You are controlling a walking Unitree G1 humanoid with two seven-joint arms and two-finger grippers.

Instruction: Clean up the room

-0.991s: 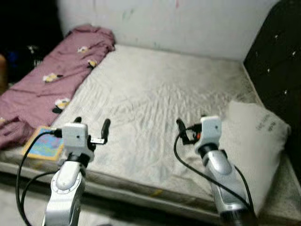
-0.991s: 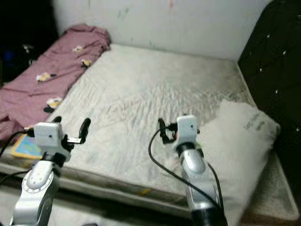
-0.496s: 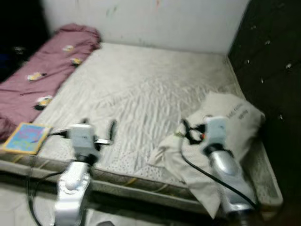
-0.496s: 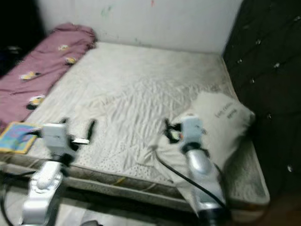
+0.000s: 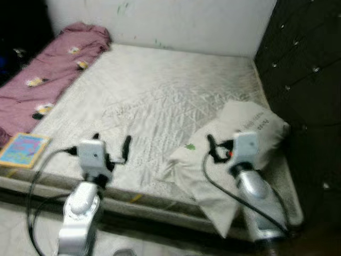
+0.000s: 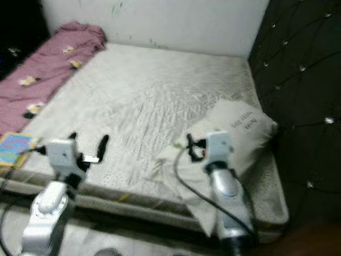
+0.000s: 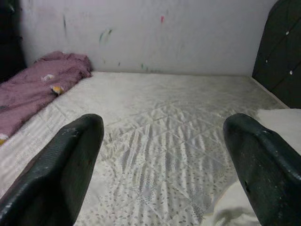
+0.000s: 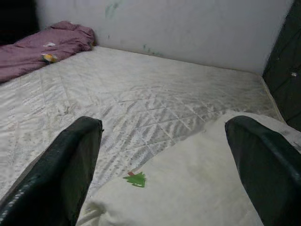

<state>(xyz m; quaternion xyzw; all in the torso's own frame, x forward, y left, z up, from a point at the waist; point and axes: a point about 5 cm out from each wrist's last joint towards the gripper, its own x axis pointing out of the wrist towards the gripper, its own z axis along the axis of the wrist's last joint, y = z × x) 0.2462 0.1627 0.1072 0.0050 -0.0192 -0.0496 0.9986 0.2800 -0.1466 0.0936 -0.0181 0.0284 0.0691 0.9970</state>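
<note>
A cream pillow [image 5: 242, 128] with a small green tree print lies on the right side of the quilted white mattress [image 5: 160, 96], beside the black headboard [image 5: 298, 69]. One corner of it reaches the mattress's front edge. My right gripper [image 5: 219, 148] hovers over the pillow's near half, open and holding nothing; in the right wrist view the pillow [image 8: 188, 188] lies just below the spread fingers [image 8: 70, 160]. My left gripper [image 5: 111, 145] is open over the mattress's front edge, left of the pillow, with nothing between its fingers [image 7: 70, 165].
A crumpled purple blanket [image 5: 50, 69] with small prints runs along the bed's left side to the white wall [image 5: 176, 21]. A colourful book [image 5: 24, 150] lies at the front left corner. The bed's front edge [image 5: 149, 200] is close before me.
The camera has shifted right along the bed, so the pillow and headboard take more of the picture. The right gripper now hangs over the pillow. Both grippers stay open.
</note>
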